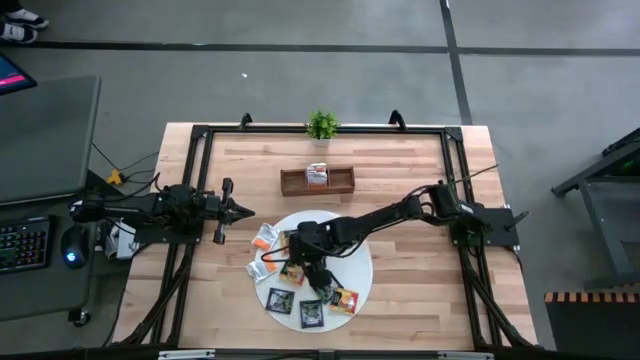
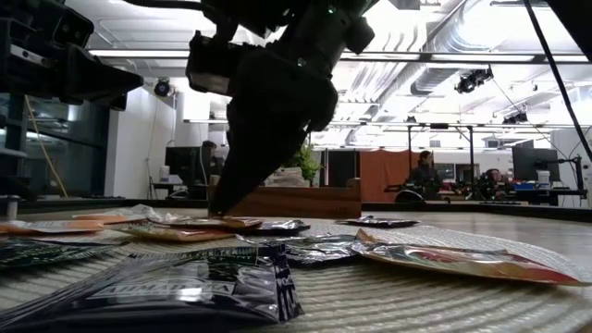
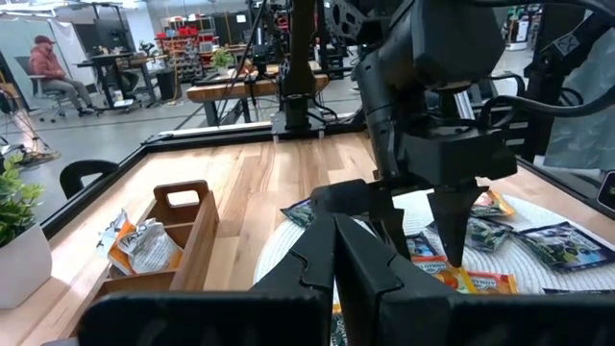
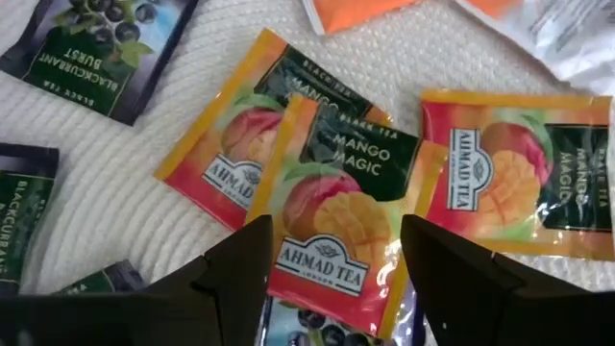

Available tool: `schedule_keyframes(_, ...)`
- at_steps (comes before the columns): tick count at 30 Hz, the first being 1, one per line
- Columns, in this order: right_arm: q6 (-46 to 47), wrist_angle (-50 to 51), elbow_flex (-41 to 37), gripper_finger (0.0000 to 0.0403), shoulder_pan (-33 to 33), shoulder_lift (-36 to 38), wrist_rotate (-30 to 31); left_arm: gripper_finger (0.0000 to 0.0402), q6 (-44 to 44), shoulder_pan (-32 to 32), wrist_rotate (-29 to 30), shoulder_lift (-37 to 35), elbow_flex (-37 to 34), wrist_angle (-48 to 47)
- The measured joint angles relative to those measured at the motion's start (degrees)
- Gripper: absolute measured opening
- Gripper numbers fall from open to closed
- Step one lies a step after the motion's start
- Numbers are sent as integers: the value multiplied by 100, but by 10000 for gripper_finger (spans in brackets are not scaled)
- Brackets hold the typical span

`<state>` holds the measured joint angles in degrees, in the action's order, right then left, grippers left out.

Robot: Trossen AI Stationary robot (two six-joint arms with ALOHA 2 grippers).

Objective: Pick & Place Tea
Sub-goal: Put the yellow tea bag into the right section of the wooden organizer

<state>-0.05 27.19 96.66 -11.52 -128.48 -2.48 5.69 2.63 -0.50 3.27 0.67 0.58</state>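
On the round white mat near the front of the wooden table, the right gripper points straight down over a cluster of tea sachets, its fingers spread apart on either side of a Mango Magic sachet and holding nothing. In the right wrist view that sachet overlaps a second mango sachet on one side and lies just beside a third on the other, while dark blackcurrant sachets lie farther out on the weave. From above, the right arm reaches from the table's right edge toward the mat's centre, with the gripper set among the sachets; orange and white ones spill off the mat's left edge, and black ones lie on its near part. The low view shows the fingertips down at sachet level, though whether they touch cannot be told. At the far middle of the table stands the wooden tray, with a few white-and-orange sachets standing in its centre compartment. A small potted plant sits at the far edge behind it. The left arm waits over the left side of the table, well apart from the mat, its gripper closed and empty. Beyond the table, people sit at desks in the room.
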Motion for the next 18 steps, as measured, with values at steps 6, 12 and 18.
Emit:
schedule_keyframes(6, 139, -115, 20, 227, 3, -257, -370, 1, -2, -2, 0, 0, 0, -2)
schedule_keyframes(12, 366, -237, 26, 217, -8, -355, -355, 1, -1, 0, 1, 0, 0, 0)
schedule_keyframes(18, 595, -193, 24, 141, 32, -364, -344, 1, -2, 0, 1, 0, 0, 0)
